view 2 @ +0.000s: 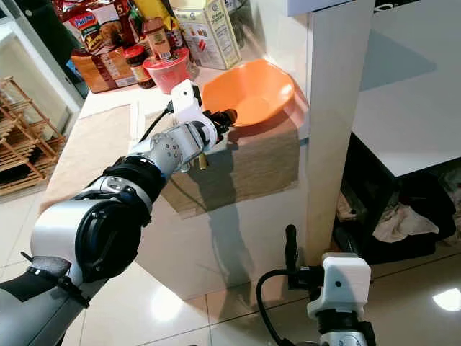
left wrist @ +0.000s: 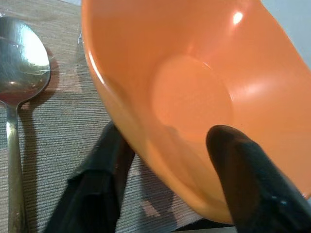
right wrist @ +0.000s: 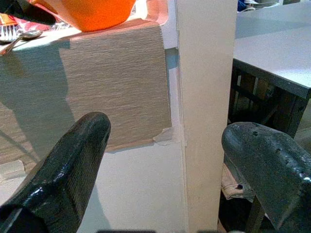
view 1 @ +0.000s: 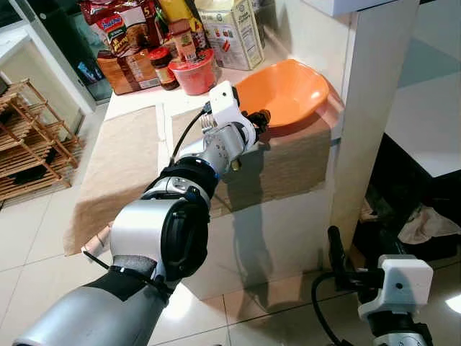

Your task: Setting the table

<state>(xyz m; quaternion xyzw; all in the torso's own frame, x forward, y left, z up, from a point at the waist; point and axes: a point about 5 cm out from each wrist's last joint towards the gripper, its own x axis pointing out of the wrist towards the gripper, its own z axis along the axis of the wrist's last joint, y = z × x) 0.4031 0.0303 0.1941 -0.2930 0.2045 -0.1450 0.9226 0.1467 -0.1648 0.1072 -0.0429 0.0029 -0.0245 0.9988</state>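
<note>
Left wrist view gives you the best look at the orange bowl (left wrist: pixel 194 97): your left gripper (view 1: pixel 261 121) is open around its rim, one black finger (left wrist: pixel 252 184) inside the bowl and the other under the outer wall. The bowl is tilted rather than sitting flat, over the far corner of the woven placemat (view 1: pixel 288 162), right beside the white pillar (view 1: pixel 367 108).

Just beside the bowl, a metal spoon (left wrist: pixel 14 68) lies flat on that same placemat, and from the right wrist view you can make out fork tines (right wrist: pixel 5 33) next to the spoon. The placemat's near edge hangs down over the front of the white counter (view 1: pixel 274 238).

Behind the bowl you've got a red cup (view 1: pixel 194 74), a dark jar (view 1: pixel 163 67), snack packets (view 1: pixel 119 36) and a white carton (view 1: pixel 232 32) crowded at the back of the counter. A second, paler placemat (view 1: pixel 119 169) lies further from the bowl, toward the wooden rack (view 1: pixel 29 140) on the floor.

Your right gripper (right wrist: pixel 165 160) hangs low in front of the counter, well below the bowl, fingers spread wide with nothing between them.
</note>
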